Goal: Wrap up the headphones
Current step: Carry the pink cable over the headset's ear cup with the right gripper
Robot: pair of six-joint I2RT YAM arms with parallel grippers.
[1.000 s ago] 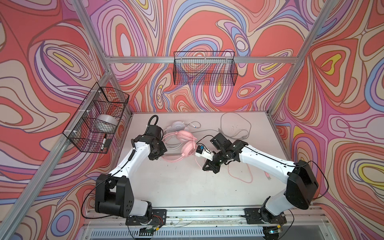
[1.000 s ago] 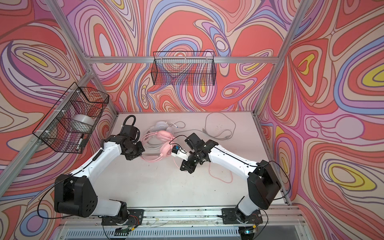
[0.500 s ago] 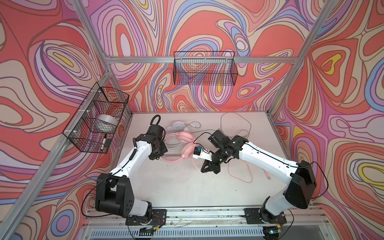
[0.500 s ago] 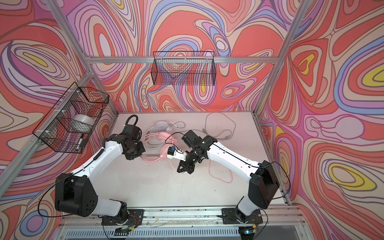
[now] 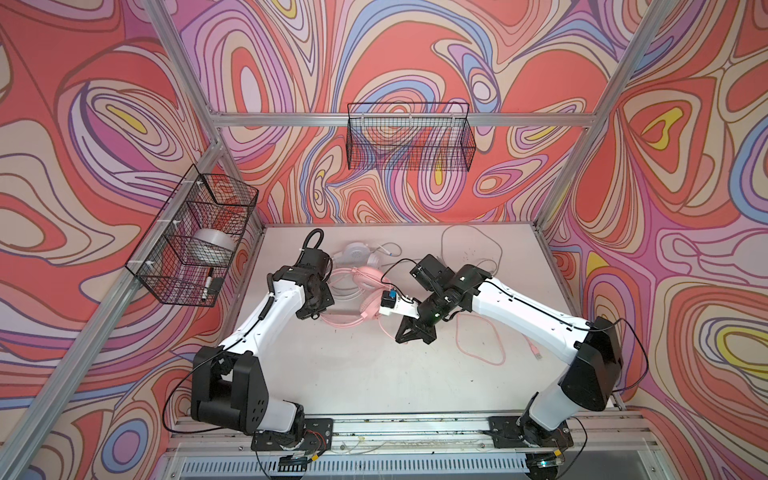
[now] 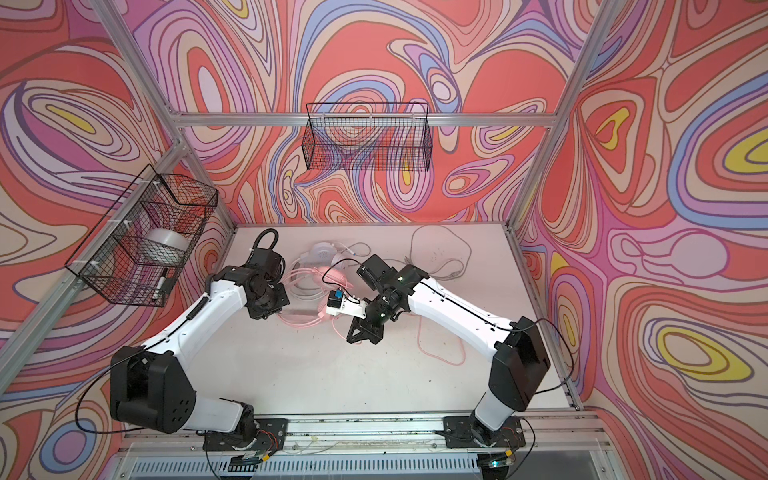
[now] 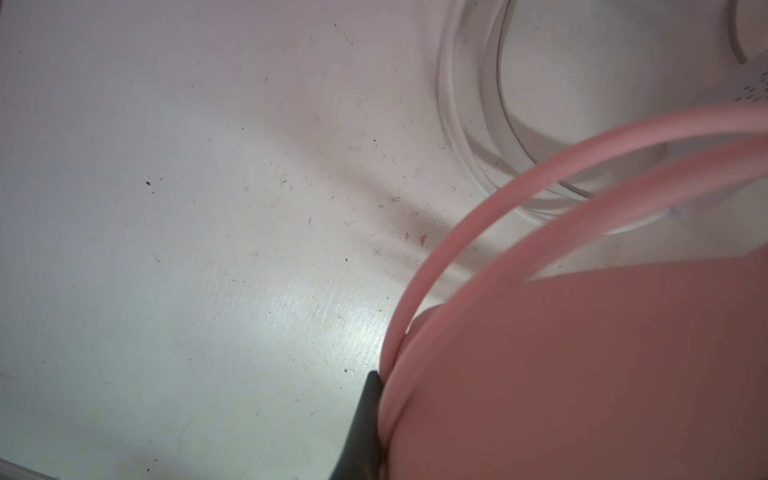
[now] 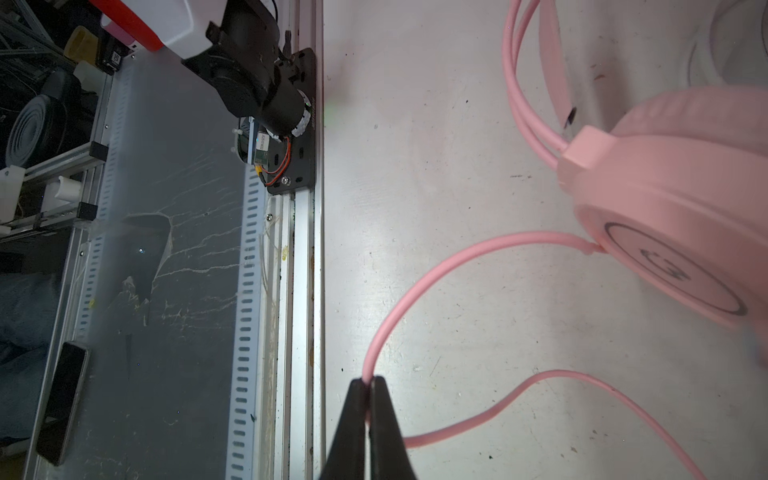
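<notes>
A: Jaws of the right gripper [image 8: 368, 381] pinch the thin pink cord [image 8: 457, 248]. Why?

B: Probably to draw slack for winding. The left gripper [image 7: 380, 388], pressed shut, seems to anchor the pink over-ear headset [image 5: 368, 276] mid-table, between both arms.

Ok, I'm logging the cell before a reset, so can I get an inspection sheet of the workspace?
Surface: white table, scuffed and specked.
Job's things: pink headset held up mid-table and white headset lying near the back, cords unwrapped.
Clutter: nothing seen on the table.
Grippers: left gripper shut, apparently on the pink headset's band; right gripper shut on pink cord.
Cables: pink cord trails in loose loops; grey cord looped at back.
Surroundings: side basket holds tape roll and marker; patterned walls.
</notes>
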